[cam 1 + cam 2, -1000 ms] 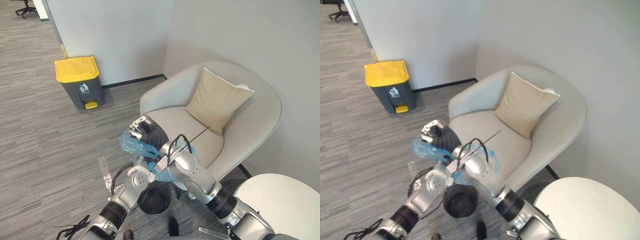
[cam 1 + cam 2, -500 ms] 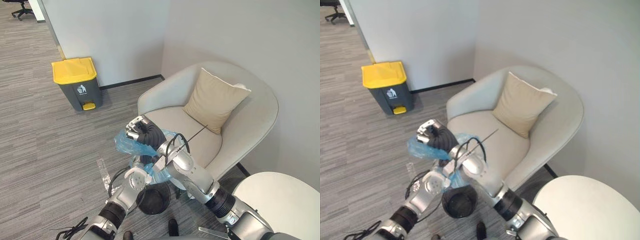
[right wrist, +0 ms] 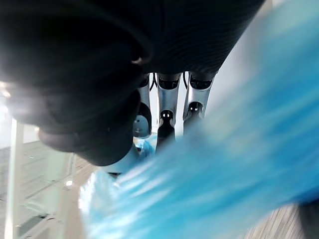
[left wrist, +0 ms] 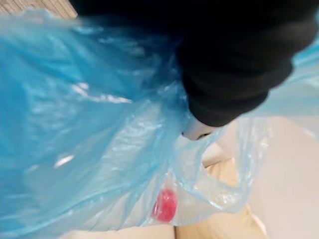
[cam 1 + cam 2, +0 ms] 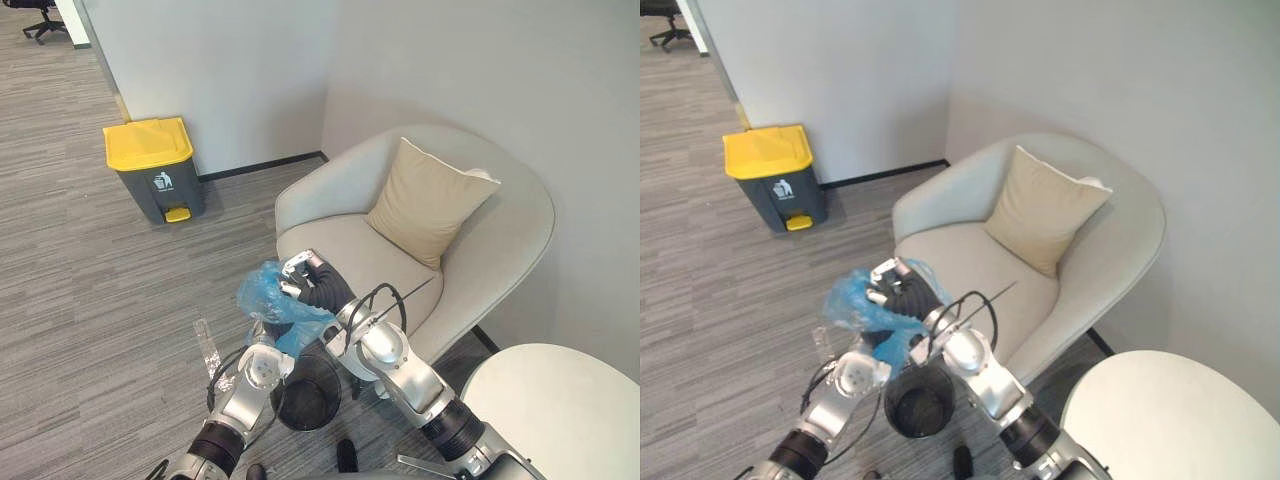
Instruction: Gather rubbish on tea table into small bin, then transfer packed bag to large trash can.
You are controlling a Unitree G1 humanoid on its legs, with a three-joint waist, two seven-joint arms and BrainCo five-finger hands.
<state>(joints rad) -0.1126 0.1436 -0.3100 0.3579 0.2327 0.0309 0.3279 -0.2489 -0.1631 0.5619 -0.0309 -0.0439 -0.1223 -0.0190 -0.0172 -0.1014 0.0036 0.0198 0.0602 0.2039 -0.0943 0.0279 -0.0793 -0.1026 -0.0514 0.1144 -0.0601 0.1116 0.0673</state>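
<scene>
Legible markings: no words, nos. or brand names can be read in any view. One sign is noted: a white pictogram, approx. a figure w/ a litter symbol, printed on the front of the grey plastic pedal bin w/ yellow lid by the wall. Finer detail cannot be resolved.

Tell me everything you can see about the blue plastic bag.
The blue bag is thin, translucent, crinkled plastic, bunched up and held in the air over the small black bin. The left hand clutches its gathered plastic. Inside, a small red item shows through the film.
</scene>
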